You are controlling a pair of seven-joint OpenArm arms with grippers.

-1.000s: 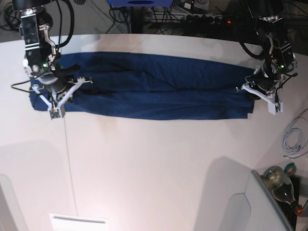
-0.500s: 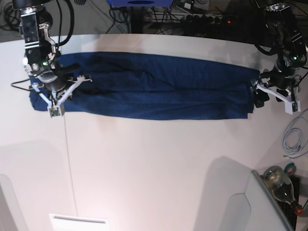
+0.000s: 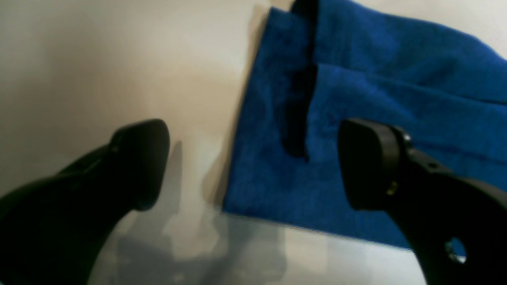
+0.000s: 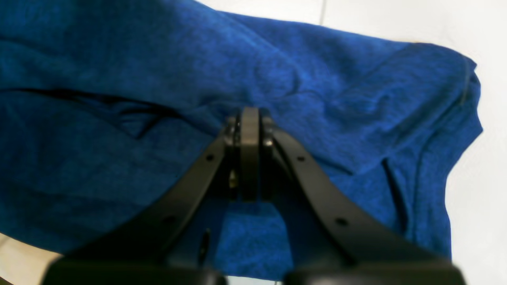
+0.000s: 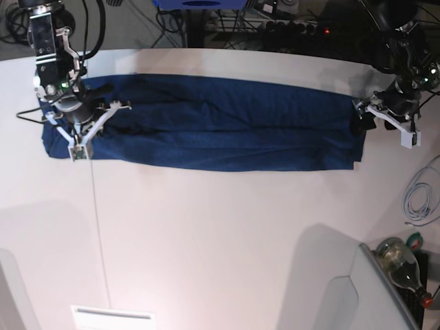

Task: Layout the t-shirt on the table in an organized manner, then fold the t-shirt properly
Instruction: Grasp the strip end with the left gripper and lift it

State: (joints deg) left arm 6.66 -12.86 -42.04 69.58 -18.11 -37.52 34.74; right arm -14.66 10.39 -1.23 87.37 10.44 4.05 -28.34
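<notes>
The left gripper (image 5: 382, 122) has opened, jaws wide; the navy t-shirt (image 5: 220, 124) lies folded lengthwise on the table (image 5: 220, 240). The right gripper (image 4: 249, 118) stays shut and empty above its end.

T-shirt (image 4: 119, 178) partly beyond wrist frames

T-shirt (image 5: 220, 122): plain dark navy, brighter blue in wrist views, no print. Table (image 5: 227, 240): matte white, thin dark seam line. Left gripper (image 3: 253, 166): black fingers. Right gripper (image 4: 249, 154): black. Cable (image 5: 417, 199): white. Bottle (image 5: 402, 265): clear, red cap.
</notes>
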